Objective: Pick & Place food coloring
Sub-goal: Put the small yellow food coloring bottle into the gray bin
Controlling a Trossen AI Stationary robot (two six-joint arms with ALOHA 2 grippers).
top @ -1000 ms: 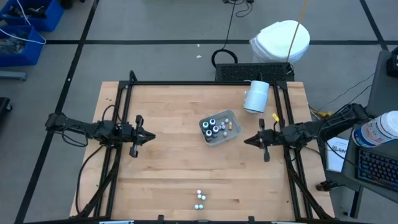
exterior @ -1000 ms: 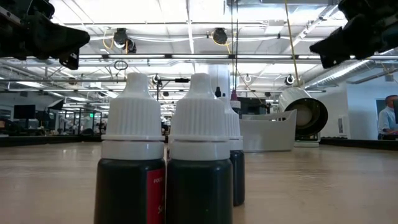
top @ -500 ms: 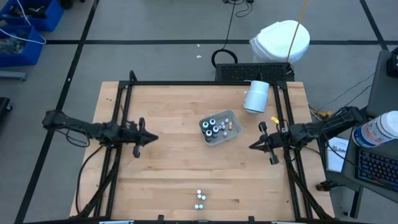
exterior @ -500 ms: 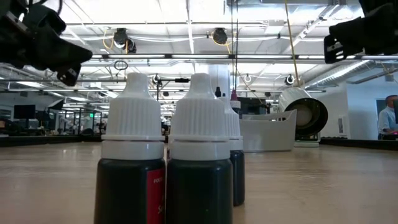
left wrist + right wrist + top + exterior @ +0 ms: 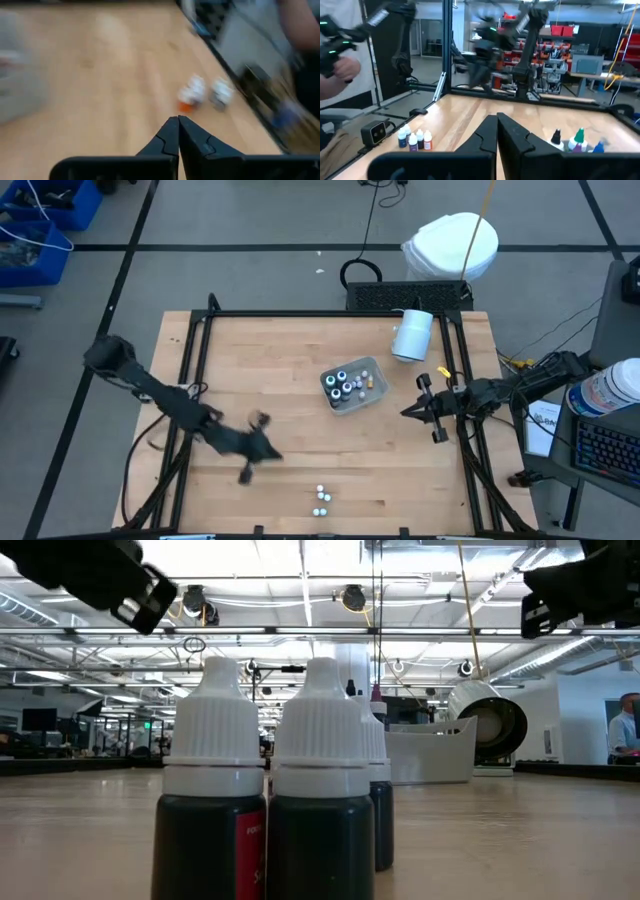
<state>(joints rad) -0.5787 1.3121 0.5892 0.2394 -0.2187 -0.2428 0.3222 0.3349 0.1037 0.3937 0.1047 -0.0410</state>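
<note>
We see a big wooden desk [image 5: 300, 430]. Near its middle sits a grey tray [image 5: 352, 386] with some food coloring bottles inside. More food coloring [image 5: 320, 500] stands in a little bunch at the front edge of the desk. The left gripper [image 5: 262, 448] hangs near that bunch, shut tight and holding nothing. The right gripper [image 5: 408, 412] waits by the right side, shut and empty too
</note>
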